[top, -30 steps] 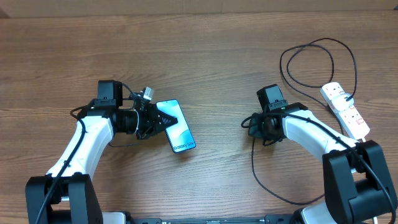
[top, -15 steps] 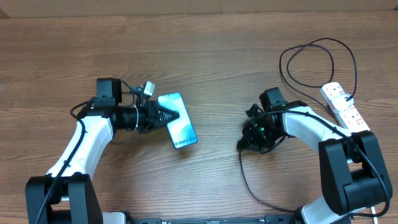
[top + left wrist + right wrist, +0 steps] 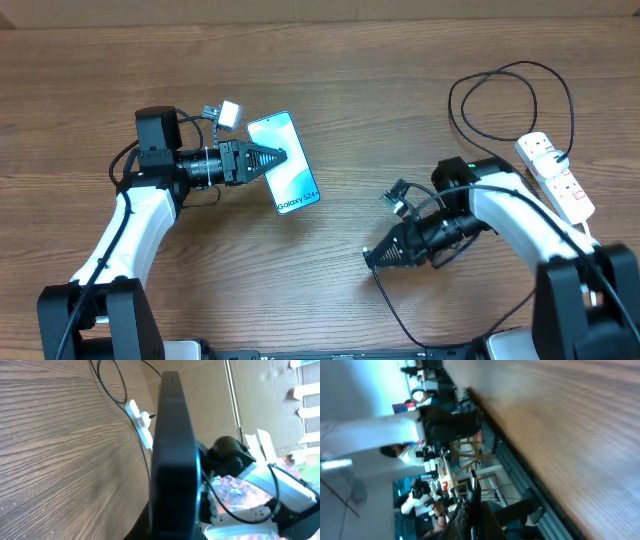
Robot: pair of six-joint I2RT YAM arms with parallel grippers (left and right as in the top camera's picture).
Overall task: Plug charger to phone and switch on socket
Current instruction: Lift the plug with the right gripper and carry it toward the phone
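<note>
The phone (image 3: 292, 186), its blue-teal screen lit, is held off the table at a tilt in my left gripper (image 3: 277, 157), which is shut on its middle. In the left wrist view the phone (image 3: 172, 455) shows edge-on as a black slab. My right gripper (image 3: 372, 258) points left, shut on the end of the charger (image 3: 453, 100), a thin black cable that trails to the front edge and loops at the back right. In the blurred right wrist view the plug (image 3: 472, 479) sticks out between the shut fingers (image 3: 466, 516). The socket (image 3: 556, 177) lies at the far right, also in the left wrist view (image 3: 140, 423).
The wooden table (image 3: 340, 90) runs to its front edge just below my right gripper. The socket's thick white cord (image 3: 583, 232) lies beside my right arm. The two grippers face each other about a phone's length apart.
My left gripper has lifted the phone and carried it back. My right gripper has swung to point left and moved forward, taking the cable's end with it.
</note>
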